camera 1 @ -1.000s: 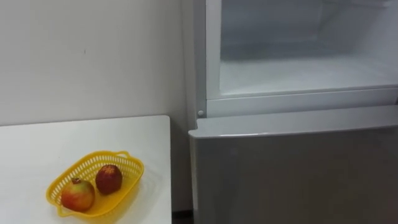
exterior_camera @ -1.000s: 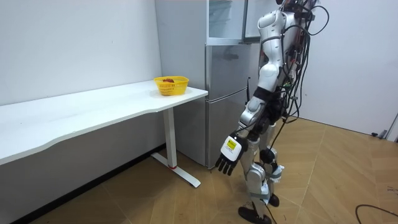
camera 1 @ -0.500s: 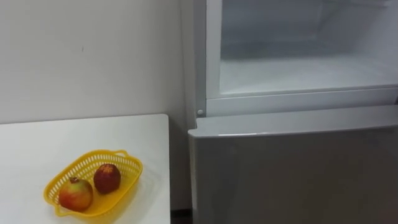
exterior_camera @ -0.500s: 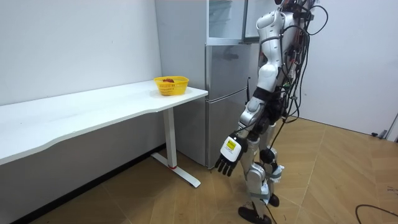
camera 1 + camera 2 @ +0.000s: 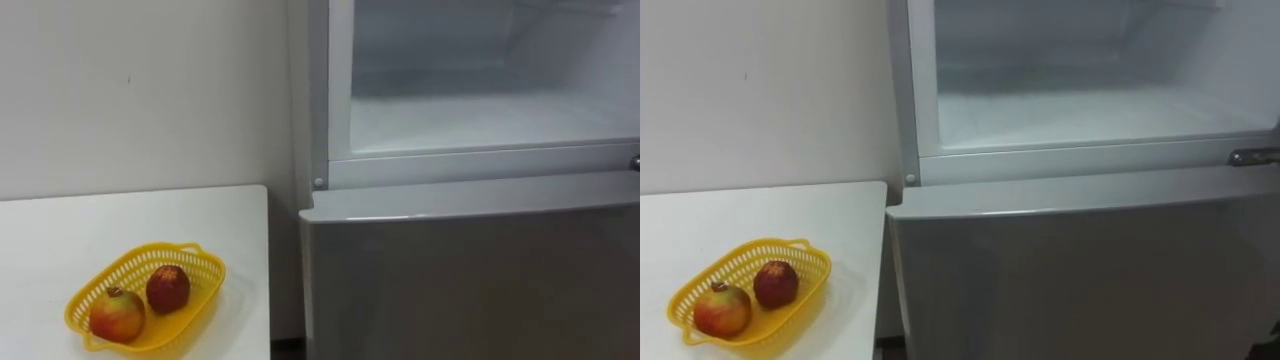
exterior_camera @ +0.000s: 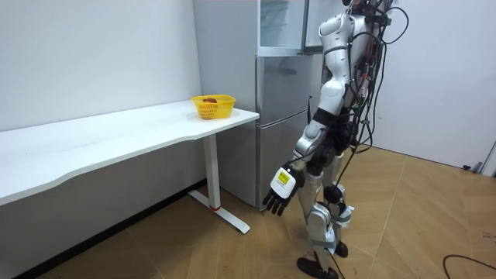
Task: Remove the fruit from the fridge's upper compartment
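With the upper fridge compartment point(image 5: 480, 115) open on a bare shelf and two fruits point(image 5: 168, 288) lying in the yellow basket point(image 5: 206, 290) on the worktop point(image 5: 120, 220), well above the released, empty left robot hand point(image 6: 280, 187), retrieval looks finished.

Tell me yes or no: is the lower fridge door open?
No, the lower fridge door is shut; the upper compartment above it stands open.
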Available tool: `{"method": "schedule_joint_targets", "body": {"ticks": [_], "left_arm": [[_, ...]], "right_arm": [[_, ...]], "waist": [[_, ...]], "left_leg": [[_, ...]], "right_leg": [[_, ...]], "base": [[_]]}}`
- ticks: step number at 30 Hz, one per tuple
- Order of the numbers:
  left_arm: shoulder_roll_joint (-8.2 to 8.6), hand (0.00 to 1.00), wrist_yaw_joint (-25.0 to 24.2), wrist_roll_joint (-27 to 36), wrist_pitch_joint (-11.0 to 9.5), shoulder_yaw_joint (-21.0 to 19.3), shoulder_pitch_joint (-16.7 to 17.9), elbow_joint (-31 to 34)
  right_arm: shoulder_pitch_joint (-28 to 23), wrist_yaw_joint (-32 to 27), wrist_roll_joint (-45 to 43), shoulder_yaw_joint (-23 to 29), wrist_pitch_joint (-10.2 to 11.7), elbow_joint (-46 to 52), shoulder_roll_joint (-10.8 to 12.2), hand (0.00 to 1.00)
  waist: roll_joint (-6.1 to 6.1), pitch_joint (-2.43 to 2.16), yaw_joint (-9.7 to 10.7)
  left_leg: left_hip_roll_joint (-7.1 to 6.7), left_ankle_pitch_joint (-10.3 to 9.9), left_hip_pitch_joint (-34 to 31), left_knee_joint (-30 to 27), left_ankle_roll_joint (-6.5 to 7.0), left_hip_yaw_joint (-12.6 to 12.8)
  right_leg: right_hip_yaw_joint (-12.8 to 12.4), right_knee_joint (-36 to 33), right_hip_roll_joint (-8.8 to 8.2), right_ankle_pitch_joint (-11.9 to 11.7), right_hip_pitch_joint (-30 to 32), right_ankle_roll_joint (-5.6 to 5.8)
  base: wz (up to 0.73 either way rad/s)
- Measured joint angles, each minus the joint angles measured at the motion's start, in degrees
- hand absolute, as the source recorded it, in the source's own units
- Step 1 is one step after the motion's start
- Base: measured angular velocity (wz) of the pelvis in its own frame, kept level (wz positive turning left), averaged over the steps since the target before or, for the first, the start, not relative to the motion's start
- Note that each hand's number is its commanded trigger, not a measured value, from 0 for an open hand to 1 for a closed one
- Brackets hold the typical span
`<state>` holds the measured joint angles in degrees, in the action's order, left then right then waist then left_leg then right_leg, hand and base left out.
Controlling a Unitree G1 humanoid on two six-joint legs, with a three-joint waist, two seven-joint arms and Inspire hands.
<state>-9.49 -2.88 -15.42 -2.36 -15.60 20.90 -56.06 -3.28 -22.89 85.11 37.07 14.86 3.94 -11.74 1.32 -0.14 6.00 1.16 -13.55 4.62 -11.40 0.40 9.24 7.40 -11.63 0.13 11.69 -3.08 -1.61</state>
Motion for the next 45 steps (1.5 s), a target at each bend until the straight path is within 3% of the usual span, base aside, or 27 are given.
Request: {"method": "schedule_joint_targets", "body": {"ticks": [6,18,26,34,39,45], "left_arm": [[0.0,0.0,0.0,0.0,0.0,0.0,0.0,0.7],[0.0,0.0,0.0,-0.4,-0.1,-0.1,0.0,0.6],[0.01,0.0,0.0,-0.5,-0.1,-0.1,0.0,-1.1],[0.02,0.0,0.0,-0.4,-0.1,0.0,0.0,-1.3],[0.03,0.0,0.0,-0.5,0.0,0.0,0.1,-1.3],[0.77,0.0,0.0,-0.4,0.0,0.1,0.2,-1.6]], "right_arm": [[0.0,-0.1,0.0,2.9,0.1,-1.2,0.0,0.0],[0.3,-0.2,-0.3,3.1,0.1,-1.0,-0.1,0.0],[2.2,-1.9,-3.2,3.1,0.1,0.1,-1.9,0.0],[3.4,-0.3,-4.8,2.4,0.1,4.0,-2.5,0.0],[4.7,0.0,-12.6,1.2,0.0,4.9,-3.2,0.0],[5.4,1.4,-20.7,-0.8,0.0,6.4,-4.7,0.0]], "waist": [[0.06,0.03,0.2],[0.46,-0.1,0.2],[0.96,-0.1,0.0],[0.67,-0.19,-0.4],[-0.06,-0.18,-0.6],[0.07,-0.12,-1.4]], "left_leg": [[0.03,0.0,0.0,0.0,0.0,0.1],[-0.02,0.0,-0.2,0.1,0.0,0.0],[-0.06,0.0,-0.4,0.1,0.0,-0.2],[-0.02,0.0,-0.1,0.0,0.0,-0.2],[0.03,0.0,-0.1,0.0,0.0,0.0],[-0.01,0.0,0.2,-0.1,0.0,0.0]], "right_leg": [[-0.3,0.0,-0.01,0.0,0.2,-0.01],[-0.1,0.1,0.08,0.0,0.0,-0.01],[0.5,0.1,-0.03,0.0,0.1,-0.01],[0.7,0.2,-0.13,0.0,-0.1,-0.01],[0.6,-0.2,-0.15,0.0,-0.3,-0.02],[0.6,-0.2,-0.12,0.0,-0.7,-0.03]], "base": [[-0.01],[0.0],[0.0],[0.0],[0.0],[0.0]]}}
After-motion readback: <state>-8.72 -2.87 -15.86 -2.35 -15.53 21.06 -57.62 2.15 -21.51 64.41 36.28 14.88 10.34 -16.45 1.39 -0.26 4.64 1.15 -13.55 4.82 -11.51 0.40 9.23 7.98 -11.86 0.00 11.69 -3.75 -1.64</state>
